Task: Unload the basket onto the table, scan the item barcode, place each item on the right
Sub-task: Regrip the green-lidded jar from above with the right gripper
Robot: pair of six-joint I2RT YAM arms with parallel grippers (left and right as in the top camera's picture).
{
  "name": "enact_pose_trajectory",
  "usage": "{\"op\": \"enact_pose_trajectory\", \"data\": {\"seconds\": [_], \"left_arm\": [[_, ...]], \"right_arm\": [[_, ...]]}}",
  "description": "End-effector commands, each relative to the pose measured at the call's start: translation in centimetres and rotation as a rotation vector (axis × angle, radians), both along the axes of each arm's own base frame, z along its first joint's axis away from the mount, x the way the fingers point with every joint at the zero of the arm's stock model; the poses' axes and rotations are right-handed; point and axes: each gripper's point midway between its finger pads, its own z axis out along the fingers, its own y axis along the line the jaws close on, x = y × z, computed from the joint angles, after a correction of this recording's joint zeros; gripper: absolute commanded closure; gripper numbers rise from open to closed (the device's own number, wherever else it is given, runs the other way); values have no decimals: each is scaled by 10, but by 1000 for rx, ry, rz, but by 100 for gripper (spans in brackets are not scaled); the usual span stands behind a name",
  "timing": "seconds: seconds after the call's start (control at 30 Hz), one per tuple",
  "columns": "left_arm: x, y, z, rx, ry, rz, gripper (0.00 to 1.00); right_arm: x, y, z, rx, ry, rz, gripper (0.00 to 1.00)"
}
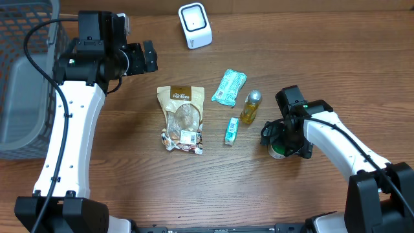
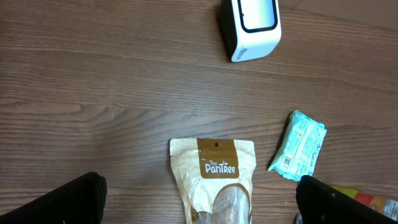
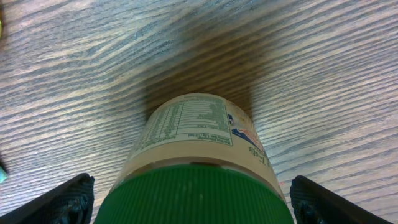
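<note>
Green-lidded jar (image 3: 189,134) is what I'm going for. It sits at the right side of the counter (image 1: 323,52), right between the fingers of my right tool (image 3: 199,202). The tool is spread wide, one finger on each side of the lid, and as far as I can see it's not clamped on anything yet. My left tool (image 1: 149,57) hangs over the far left of the counter, also spread apart and holding nothing.

Stuff that could bite me:
- The lid nearly fills the gap between the fingers. If I'm a bit off centre, one finger lands first and shoves the jar sideways instead of gripping it.
- The lid is round and ribbed, so I figure it could twist or slip in the grip on the way up.
- I only see the nutrition panel on the label, no barcode. I might show the scanner (image 1: 195,24) the wrong face.
- The scanner is well apart from the jar, across the counter, and the yellow bottle (image 1: 251,107) stands near my arm. A lazy swing could tip it.

Head count: one jar, one yellow bottle, one scanner, one brown pouch (image 1: 182,118), one teal packet (image 1: 229,87), one small teal box (image 1: 231,131), one grey basket (image 1: 19,84), two tools.
</note>
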Motion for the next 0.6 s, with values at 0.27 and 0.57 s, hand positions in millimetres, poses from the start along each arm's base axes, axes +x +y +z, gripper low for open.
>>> {"op": "enact_pose_trajectory", "data": {"seconds": [0.27, 0.57], "left_arm": [[2, -1, 5, 18, -18, -18, 1], [2, -1, 5, 18, -18, -18, 0]], "right_arm": [[-3, -1, -3, 1, 13, -3, 6], [-4, -1, -15, 7, -8, -3, 16]]}}
